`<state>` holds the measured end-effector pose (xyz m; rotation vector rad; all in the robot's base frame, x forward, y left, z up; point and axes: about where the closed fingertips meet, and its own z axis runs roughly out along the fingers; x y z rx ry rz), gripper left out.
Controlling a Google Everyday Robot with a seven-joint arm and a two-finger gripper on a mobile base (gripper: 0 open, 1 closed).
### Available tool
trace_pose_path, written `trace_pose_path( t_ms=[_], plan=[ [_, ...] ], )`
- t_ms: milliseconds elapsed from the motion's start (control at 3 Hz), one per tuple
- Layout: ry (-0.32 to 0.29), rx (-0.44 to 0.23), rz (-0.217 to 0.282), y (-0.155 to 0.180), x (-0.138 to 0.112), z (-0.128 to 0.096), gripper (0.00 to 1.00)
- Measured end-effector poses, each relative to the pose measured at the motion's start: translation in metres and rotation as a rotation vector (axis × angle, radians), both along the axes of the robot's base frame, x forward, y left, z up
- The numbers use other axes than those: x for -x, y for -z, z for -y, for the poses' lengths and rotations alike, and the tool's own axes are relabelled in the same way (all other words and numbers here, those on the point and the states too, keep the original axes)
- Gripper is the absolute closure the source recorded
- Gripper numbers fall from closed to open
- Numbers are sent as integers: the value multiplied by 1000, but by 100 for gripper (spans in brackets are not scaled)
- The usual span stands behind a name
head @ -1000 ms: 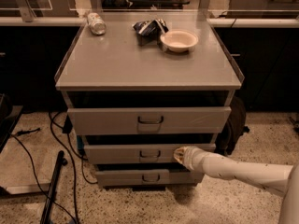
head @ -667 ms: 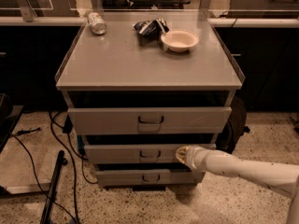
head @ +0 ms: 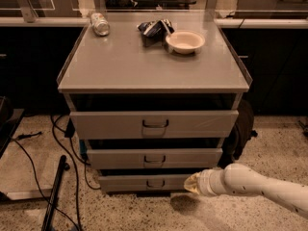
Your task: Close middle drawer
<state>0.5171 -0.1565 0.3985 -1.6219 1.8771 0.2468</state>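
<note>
The middle drawer (head: pixel 154 158) is the grey front with a small dark handle, between the taller top drawer (head: pixel 154 124) and the narrower bottom drawer (head: pixel 144 182) of a grey cabinet. Its front stands a little behind the top drawer's front, with a dark gap above it. My gripper (head: pixel 188 184) is at the end of the white arm that comes in from the lower right. It is in front of the right part of the middle drawer's front, about level with that drawer.
On the cabinet top (head: pixel 120 66) lie a can (head: pixel 100 24), a crumpled dark bag (head: pixel 154 29) and a white bowl (head: pixel 185 41). Cables (head: pixel 60 138) and a black pole (head: pixel 54 194) are on the floor at the left. A dark bag (head: pixel 243 129) stands at the cabinet's right.
My gripper was at the right part of the middle drawer's front. It has moved toward the camera, and is still about level with the middle drawer.
</note>
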Motion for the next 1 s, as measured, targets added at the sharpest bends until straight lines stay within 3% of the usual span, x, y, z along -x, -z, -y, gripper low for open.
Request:
trace_pose_path(
  t_ms=[333, 1000],
  plan=[
    [-47, -7, -63, 5, 19, -6, 74],
    [-47, -7, -63, 5, 19, -6, 27]
  ],
)
